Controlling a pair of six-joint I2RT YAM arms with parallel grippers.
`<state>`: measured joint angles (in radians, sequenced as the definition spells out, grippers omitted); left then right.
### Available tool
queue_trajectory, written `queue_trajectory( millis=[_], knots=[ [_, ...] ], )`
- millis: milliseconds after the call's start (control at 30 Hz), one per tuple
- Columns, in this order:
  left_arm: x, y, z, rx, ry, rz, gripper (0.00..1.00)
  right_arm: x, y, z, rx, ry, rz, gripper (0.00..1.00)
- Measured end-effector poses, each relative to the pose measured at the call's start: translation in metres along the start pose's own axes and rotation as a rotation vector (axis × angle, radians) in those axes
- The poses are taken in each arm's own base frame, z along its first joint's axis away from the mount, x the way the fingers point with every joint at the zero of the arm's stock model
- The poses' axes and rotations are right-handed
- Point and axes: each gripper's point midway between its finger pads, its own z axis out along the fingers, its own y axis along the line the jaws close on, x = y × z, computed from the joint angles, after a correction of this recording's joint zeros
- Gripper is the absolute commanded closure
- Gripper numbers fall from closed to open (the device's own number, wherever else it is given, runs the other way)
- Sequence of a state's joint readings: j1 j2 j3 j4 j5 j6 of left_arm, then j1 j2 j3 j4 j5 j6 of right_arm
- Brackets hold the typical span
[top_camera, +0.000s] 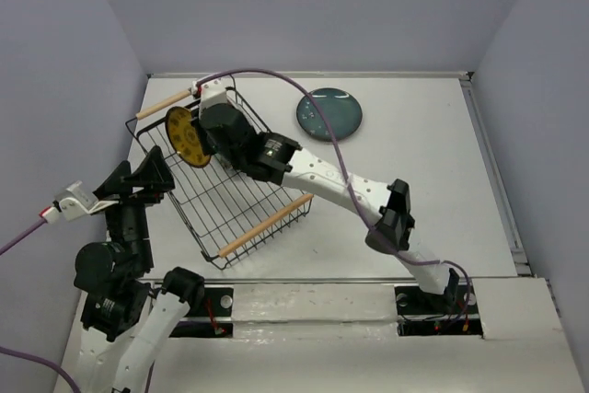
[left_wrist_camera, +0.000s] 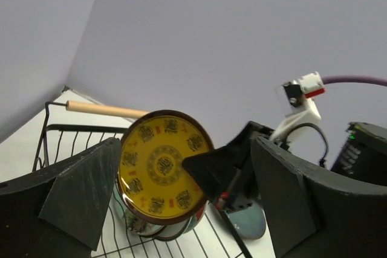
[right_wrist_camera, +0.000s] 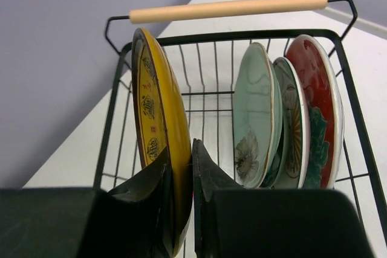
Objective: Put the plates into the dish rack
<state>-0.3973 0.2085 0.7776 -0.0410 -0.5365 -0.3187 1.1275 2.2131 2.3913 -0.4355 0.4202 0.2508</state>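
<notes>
The black wire dish rack (top_camera: 230, 204) sits at the left of the table with a wooden handle at each end. My right gripper (top_camera: 204, 138) reaches into its far end, shut on the rim of the small yellow plate (top_camera: 188, 136), which it holds upright on edge. In the right wrist view the gripper (right_wrist_camera: 181, 176) clamps the yellow plate (right_wrist_camera: 154, 113); pale mint (right_wrist_camera: 254, 110), small teal patterned (right_wrist_camera: 294, 128) and red (right_wrist_camera: 317, 98) plates stand to its right. The dark teal plate (top_camera: 329, 113) lies flat on the table. My left gripper (top_camera: 152, 175) is open beside the rack's left edge. The cream-orange plate stands in the rack between the pale mint and red plates.
The left wrist view looks between its open fingers (left_wrist_camera: 78, 191) at the yellow plate (left_wrist_camera: 162, 167), the rack's far handle (left_wrist_camera: 103, 110) and the right gripper's finger. Grey walls close the table on three sides. The right arm (top_camera: 350, 192) crosses over the rack's right corner.
</notes>
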Motion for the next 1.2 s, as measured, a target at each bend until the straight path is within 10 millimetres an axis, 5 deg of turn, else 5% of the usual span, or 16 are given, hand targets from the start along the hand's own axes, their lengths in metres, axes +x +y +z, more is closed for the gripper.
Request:
queue_trajectory(
  millis=[133, 367, 633, 1200],
  knots=[
    [0.012, 0.004, 0.0, -0.006, 0.035, 0.023, 0.01, 0.031, 0.003, 0.022, 0.139, -0.02, -0.089, 0.93],
    [0.012, 0.003, -0.002, 0.0, 0.038, 0.025, 0.01, 0.076, -0.022, 0.059, 0.324, -0.052, -0.277, 0.93],
    [0.005, 0.004, -0.007, 0.013, 0.017, 0.015, 0.01, 0.094, -0.03, 0.083, 0.386, -0.101, -0.351, 0.93],
    [0.008, -0.002, -0.007, 0.048, 0.033, 0.021, 0.01, 0.125, -0.035, 0.101, 0.408, -0.101, -0.424, 0.93]
  ],
)
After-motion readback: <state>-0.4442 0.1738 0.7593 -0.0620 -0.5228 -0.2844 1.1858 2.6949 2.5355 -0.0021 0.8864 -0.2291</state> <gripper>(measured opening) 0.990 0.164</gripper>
